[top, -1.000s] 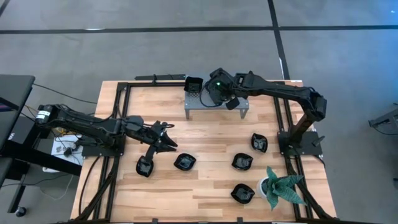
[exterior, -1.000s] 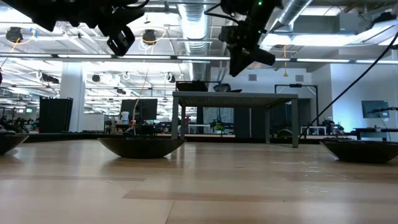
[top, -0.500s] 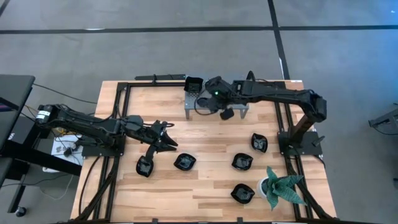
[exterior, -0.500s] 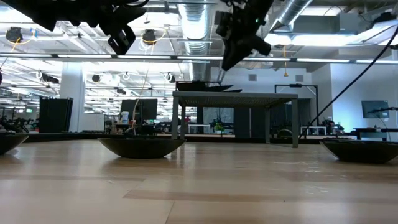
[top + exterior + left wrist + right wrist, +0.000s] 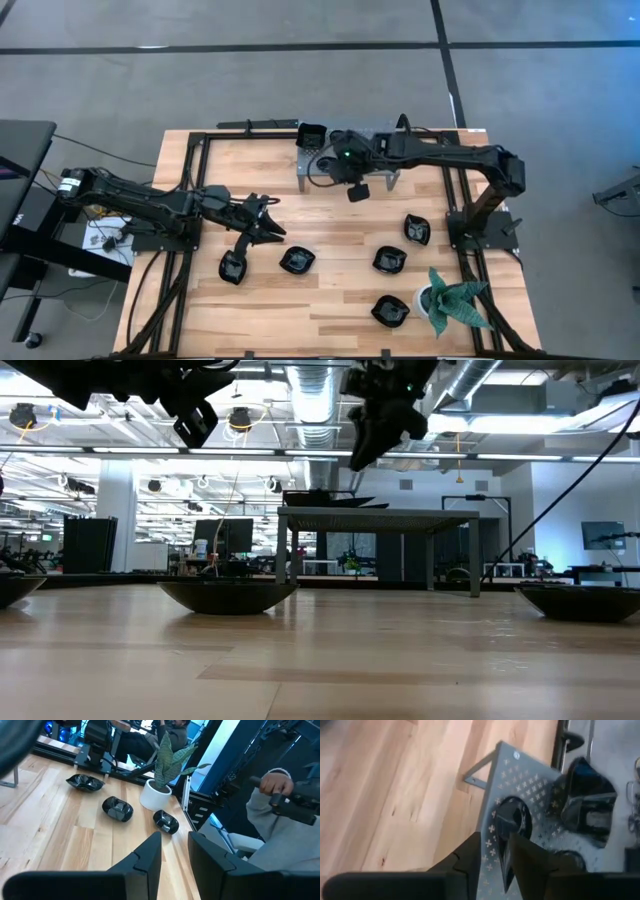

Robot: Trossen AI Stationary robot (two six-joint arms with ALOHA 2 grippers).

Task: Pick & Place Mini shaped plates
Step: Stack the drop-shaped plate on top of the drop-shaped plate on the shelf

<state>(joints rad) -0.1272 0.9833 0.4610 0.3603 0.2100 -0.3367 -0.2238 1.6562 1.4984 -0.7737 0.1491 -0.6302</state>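
Note:
My right gripper [image 5: 495, 842] hangs open over the grey perforated shelf [image 5: 530, 775], pointing steeply down. Under it a pointed black mini plate [image 5: 512, 817] lies flat on the shelf top, its tip showing between my fingers. A square plate [image 5: 587, 795] sits farther along the shelf [image 5: 375, 132]. In the low view the gripper [image 5: 362, 455] stands above the plate [image 5: 335, 501]. My left gripper [image 5: 272, 228] waits open over the table's left part, with nothing between its fingers [image 5: 150, 855]. Near it lie two plates [image 5: 232, 267] [image 5: 297, 261].
More black plates lie on the table's right part [image 5: 389, 260] [image 5: 417, 230] [image 5: 390, 311]. A green spiky plant in a white pot [image 5: 450, 303] stands at the near right corner. A person [image 5: 280, 820] sits beyond the table's edge in the left wrist view.
My right gripper has swung toward the table's left over the shelf and rolled its wrist. In the low view a plate now lies on the shelf top beside the square one, where none showed a second ago. The gripper stands above it.

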